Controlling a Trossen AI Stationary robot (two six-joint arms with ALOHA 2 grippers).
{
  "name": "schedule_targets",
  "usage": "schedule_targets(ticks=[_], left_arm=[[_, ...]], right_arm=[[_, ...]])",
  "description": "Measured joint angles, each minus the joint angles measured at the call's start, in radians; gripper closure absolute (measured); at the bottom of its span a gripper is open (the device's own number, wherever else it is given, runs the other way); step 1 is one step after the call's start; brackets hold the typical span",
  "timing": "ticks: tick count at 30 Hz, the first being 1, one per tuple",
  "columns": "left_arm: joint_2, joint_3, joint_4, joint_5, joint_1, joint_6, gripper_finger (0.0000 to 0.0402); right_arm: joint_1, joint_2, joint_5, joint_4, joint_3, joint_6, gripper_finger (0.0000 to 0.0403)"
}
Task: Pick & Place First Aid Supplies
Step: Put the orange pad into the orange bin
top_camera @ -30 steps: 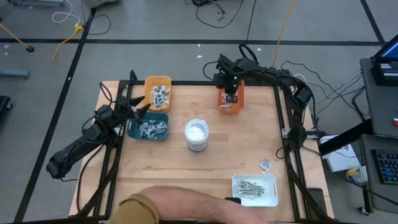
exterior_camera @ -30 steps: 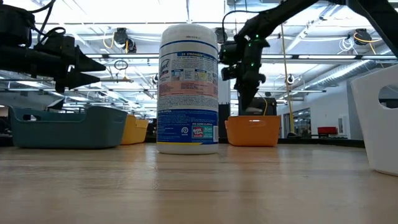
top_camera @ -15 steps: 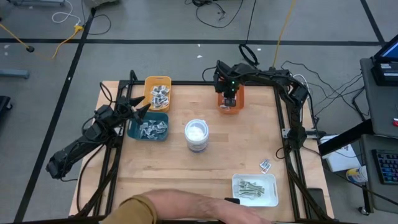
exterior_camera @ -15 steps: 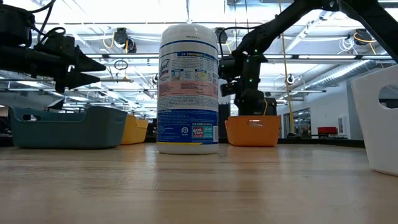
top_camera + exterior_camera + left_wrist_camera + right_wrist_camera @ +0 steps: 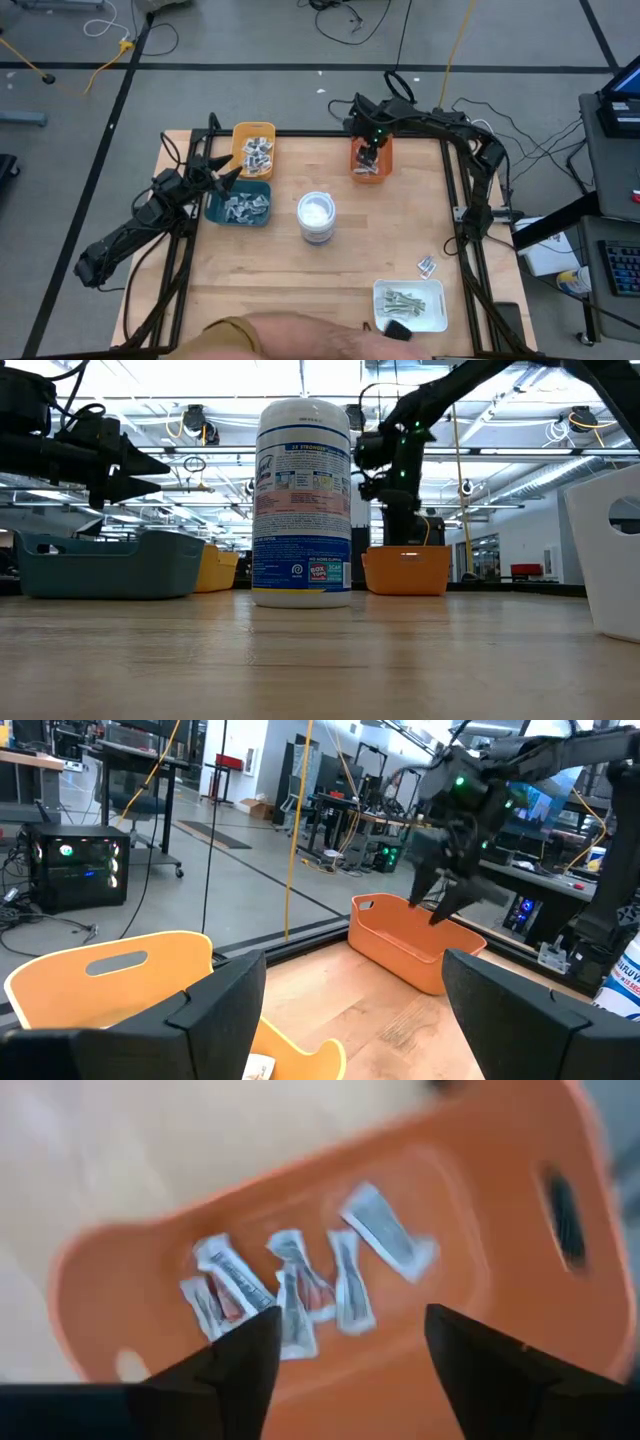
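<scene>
My right gripper hangs open over the orange bin, pointing steeply down, with nothing between its fingers. Several white-and-red sachets lie flat on the bin's floor below it. More first aid supplies lie in the yellow bin, the teal bin and the white tray. Two loose packets lie on the table by the tray. My left gripper waits open and level above the teal bin at the table's left.
A tall white wipes canister stands upright mid-table between the bins and the tray. A person's sleeve and hand reach over the near edge beside the white tray. Bare wood lies between the canister and the orange bin.
My right gripper has rolled about its own axis above the orange bin and opened, staying over the bin. The person's arm at the near edge has drawn back a little.
</scene>
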Motion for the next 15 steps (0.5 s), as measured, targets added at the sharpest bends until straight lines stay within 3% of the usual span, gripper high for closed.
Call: schedule_targets(ticks=[10,15], left_arm=[[0.000,0.000,0.000,0.000,0.000,-0.008,0.0096],[0.000,0.000,0.000,0.000,0.000,-0.003,0.0096]], right_arm=[[0.029,-0.167,0.000,-0.209,-0.035,1.040,0.0140],[0.091,-0.271,0.000,-0.217,-0.144,1.372,0.0140]])
